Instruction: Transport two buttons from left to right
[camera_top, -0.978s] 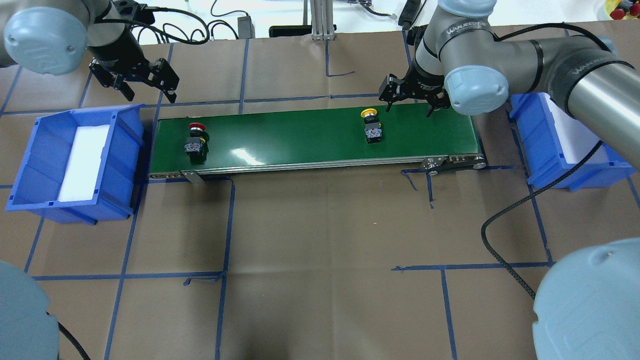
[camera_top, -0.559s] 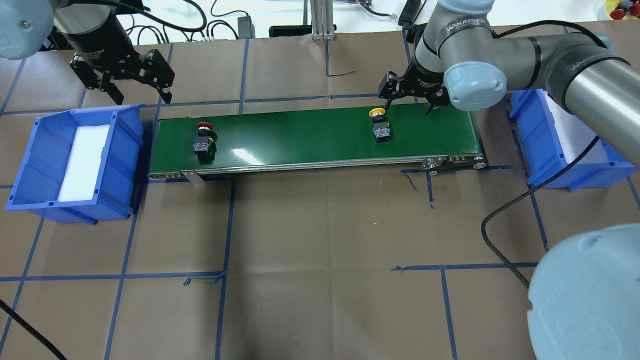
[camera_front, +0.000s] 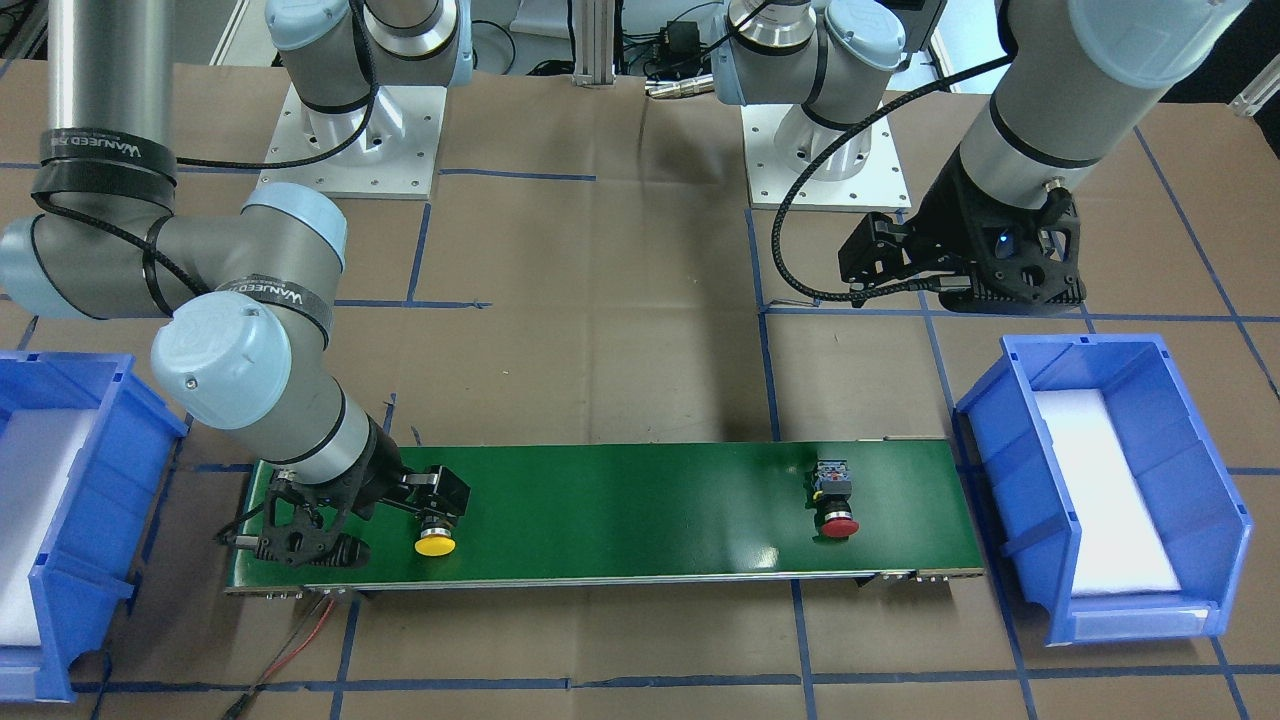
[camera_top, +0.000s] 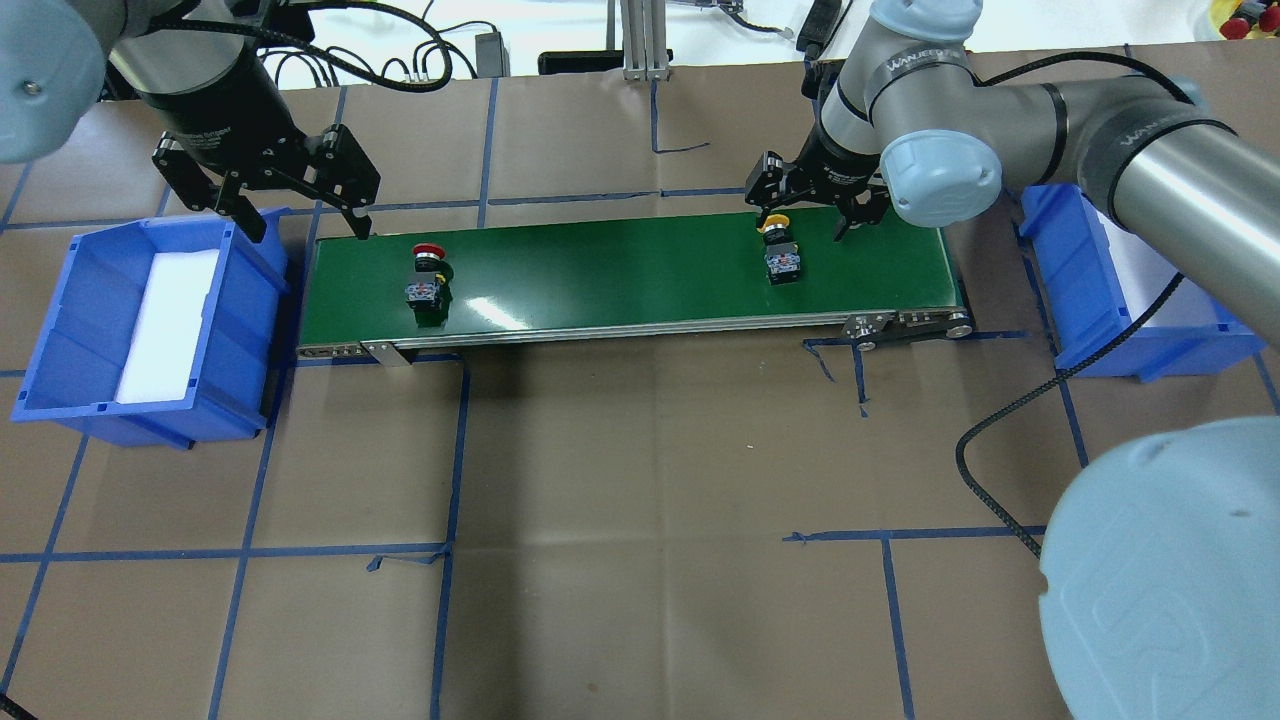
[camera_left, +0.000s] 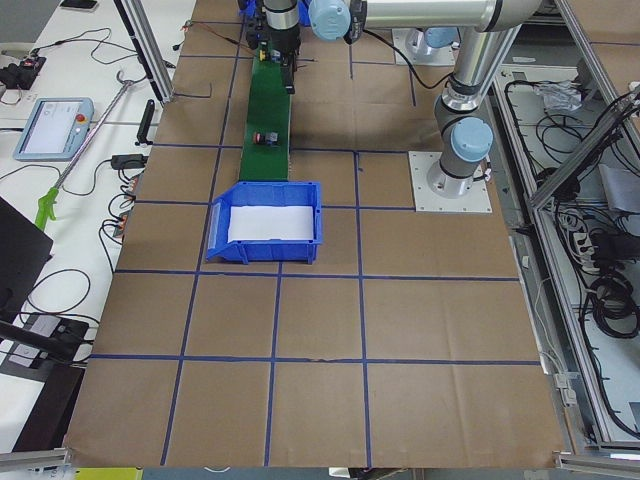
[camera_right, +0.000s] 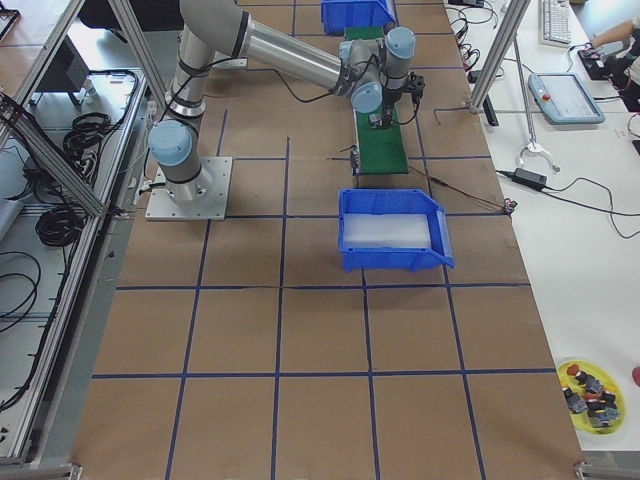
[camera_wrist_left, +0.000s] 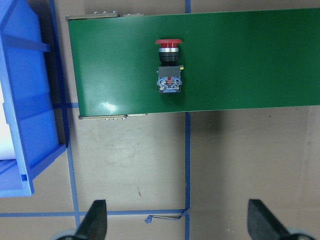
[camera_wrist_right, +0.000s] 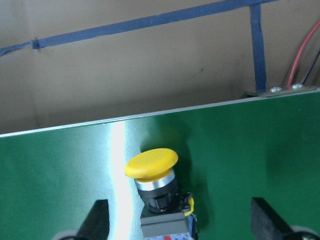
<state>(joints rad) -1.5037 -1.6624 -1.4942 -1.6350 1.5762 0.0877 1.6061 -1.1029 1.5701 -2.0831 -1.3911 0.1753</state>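
Observation:
The yellow-capped button (camera_top: 778, 256) lies on the green conveyor belt (camera_top: 620, 275) near its right end. It also shows in the front view (camera_front: 434, 536) and the right wrist view (camera_wrist_right: 152, 180). My right gripper (camera_top: 803, 216) is open just behind it, and the button sits close to one finger (camera_front: 441, 492). The red-capped button (camera_top: 427, 276) lies near the belt's left end, and shows in the left wrist view (camera_wrist_left: 168, 67) too. My left gripper (camera_top: 305, 222) is open and empty, above the gap between the left bin and the belt's far left corner.
A blue bin (camera_top: 150, 320) with a white pad stands left of the belt. Another blue bin (camera_top: 1130, 290) stands right of it, partly under my right arm. Blue tape lines cross the brown table. A black cable (camera_top: 1000, 440) loops at the right.
Both buttons have travelled right along the belt. My right gripper hardly moved as the yellow button came closer. My left gripper rose higher.

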